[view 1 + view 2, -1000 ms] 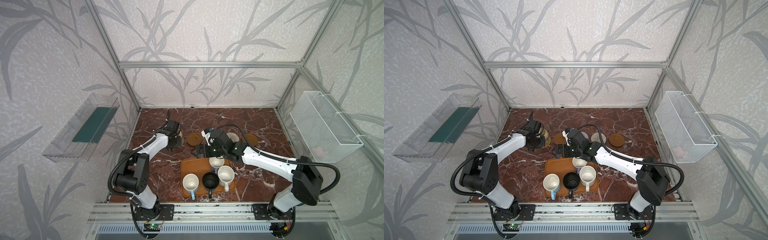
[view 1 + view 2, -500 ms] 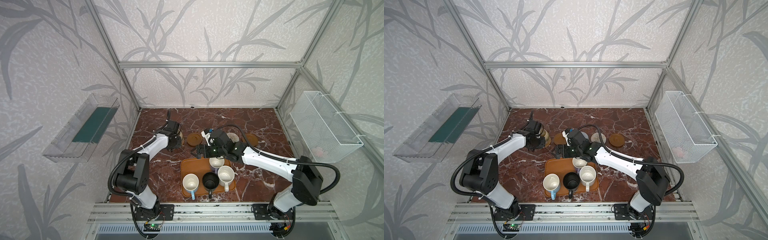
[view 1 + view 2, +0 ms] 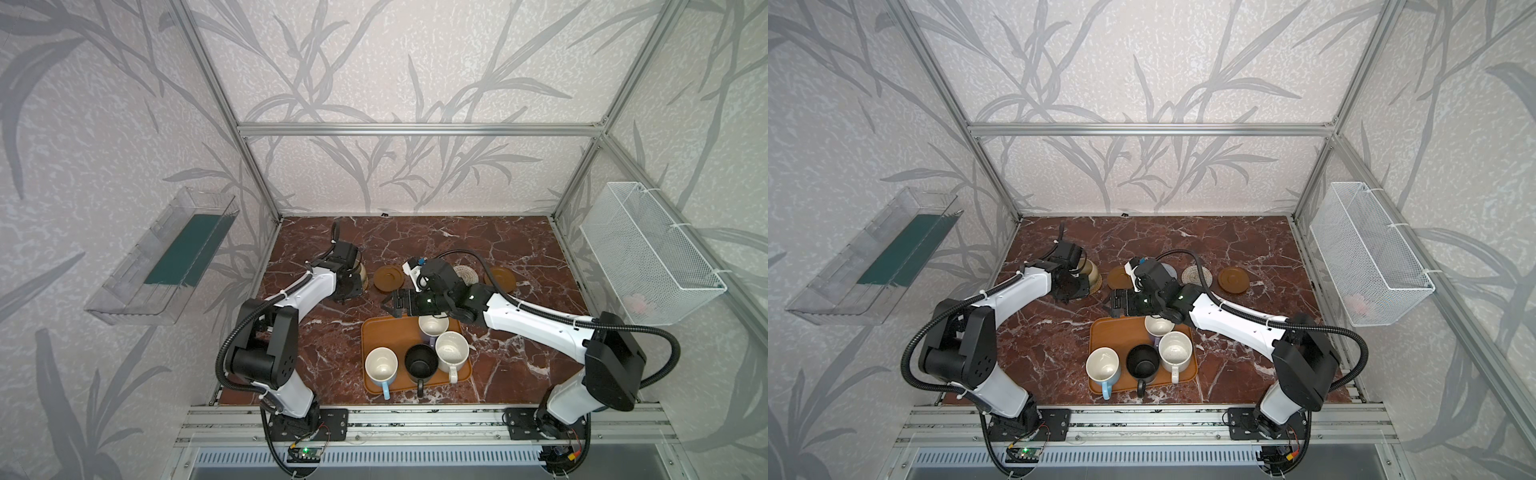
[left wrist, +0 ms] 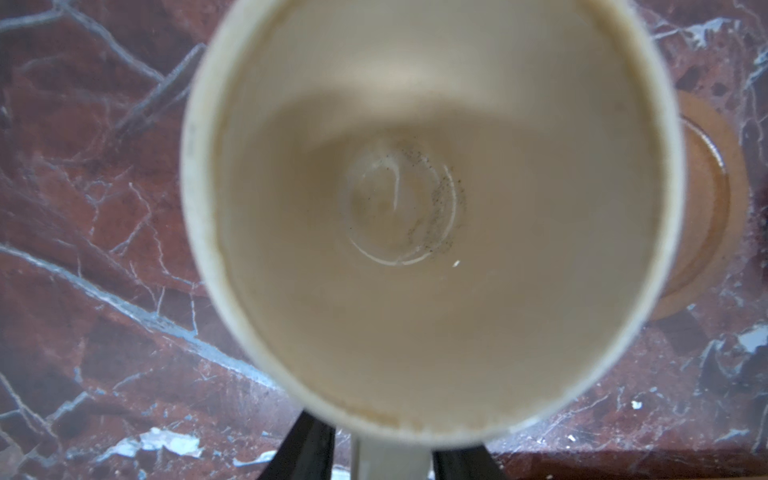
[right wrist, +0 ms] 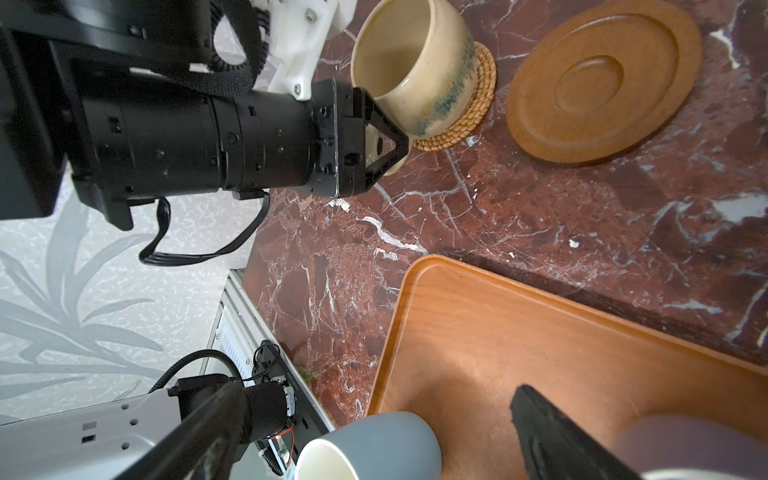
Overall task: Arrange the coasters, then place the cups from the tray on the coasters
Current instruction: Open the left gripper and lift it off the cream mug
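The beige mug (image 5: 415, 70) stands upright on the rattan coaster (image 5: 482, 97) at the far left of the marble table (image 3: 457, 237). The left wrist camera looks straight down into it: bare inside but for a few dark specks on the bottom. My left gripper (image 5: 395, 145) straddles the mug's handle with its jaws partly open (I see a sliver of table between one finger (image 4: 307, 449) and the handle, so I read the grip as slack, not clamped). Just beside that coaster lies a brown coaster (image 5: 602, 79) with nothing on it. Farther right in the same row are a blue-grey coaster (image 3: 1170, 269) peeking out behind my right wrist, a cream rope coaster (image 3: 465, 272) partly under the cable, and a second brown coaster (image 3: 500, 278), all bare as far as they show. Nearer to me sits the tray (image 3: 382, 332) with four mugs crowded into its right and near part. The lavender mug (image 3: 432, 324) is at the far edge, the white mug (image 3: 452, 351) just beside it, and the black mug (image 3: 420, 361) and light blue mug (image 3: 380, 365) are in front, all upright, and I can make out nothing inside them. My right gripper (image 3: 395, 305) hovers at the tray's far left corner, jaws spread wide, holding nothing. On the left wall a clear bin (image 3: 137, 291) holds a dark green sheet (image 3: 183, 253). The wire basket (image 3: 648, 257) on the right wall has something pale pink (image 3: 636, 303) at its bottom, too blurred to name.
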### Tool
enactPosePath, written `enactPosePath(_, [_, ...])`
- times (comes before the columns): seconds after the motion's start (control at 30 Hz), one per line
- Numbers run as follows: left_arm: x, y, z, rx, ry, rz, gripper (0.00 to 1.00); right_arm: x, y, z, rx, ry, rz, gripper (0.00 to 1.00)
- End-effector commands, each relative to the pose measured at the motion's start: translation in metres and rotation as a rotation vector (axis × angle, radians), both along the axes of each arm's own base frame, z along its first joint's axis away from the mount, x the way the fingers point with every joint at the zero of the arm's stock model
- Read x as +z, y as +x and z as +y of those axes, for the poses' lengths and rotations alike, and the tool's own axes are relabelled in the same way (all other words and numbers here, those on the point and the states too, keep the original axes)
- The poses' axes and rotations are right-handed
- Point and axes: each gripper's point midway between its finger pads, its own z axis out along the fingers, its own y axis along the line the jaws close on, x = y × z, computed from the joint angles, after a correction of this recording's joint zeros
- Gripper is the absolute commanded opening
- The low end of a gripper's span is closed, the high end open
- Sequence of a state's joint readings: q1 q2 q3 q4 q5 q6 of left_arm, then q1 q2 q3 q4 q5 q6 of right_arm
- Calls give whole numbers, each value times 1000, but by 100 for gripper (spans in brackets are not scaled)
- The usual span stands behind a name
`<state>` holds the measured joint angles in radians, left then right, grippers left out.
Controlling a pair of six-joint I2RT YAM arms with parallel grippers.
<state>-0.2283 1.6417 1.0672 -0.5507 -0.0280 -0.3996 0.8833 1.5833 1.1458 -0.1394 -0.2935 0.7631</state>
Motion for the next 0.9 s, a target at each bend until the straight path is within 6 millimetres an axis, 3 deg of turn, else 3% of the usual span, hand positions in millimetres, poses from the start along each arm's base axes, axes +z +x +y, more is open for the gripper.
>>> enactPosePath(0.0, [6,-12,8,39,18,5,48,10,-2,-5,-2,4,-5,99])
enactPosePath(0.1, [19,-12,11,39,31,-20,57,12,-4,-9,-2,-12,-9,99])
enactPosePath(0.27, [55,-17,14,53,20,-77,91,19,-5,-32,-31,-114,-50,99])
enactPosePath(0.37, [78,-22,14,103,-26,-121,98,24,-7,-49,-43,-187,-76,99])
enactPosePath(0.57, [124,-33,-2,82,-180,-240,99,34,-20,-76,-19,-272,-114,99])
enactPosePath(0.7, [159,-47,-30,-10,-355,-293,99,33,-29,-92,-2,-304,-139,99])
enactPosePath(0.87, [187,-76,-97,-235,-753,-248,99,21,-38,-114,-13,-393,-110,99])
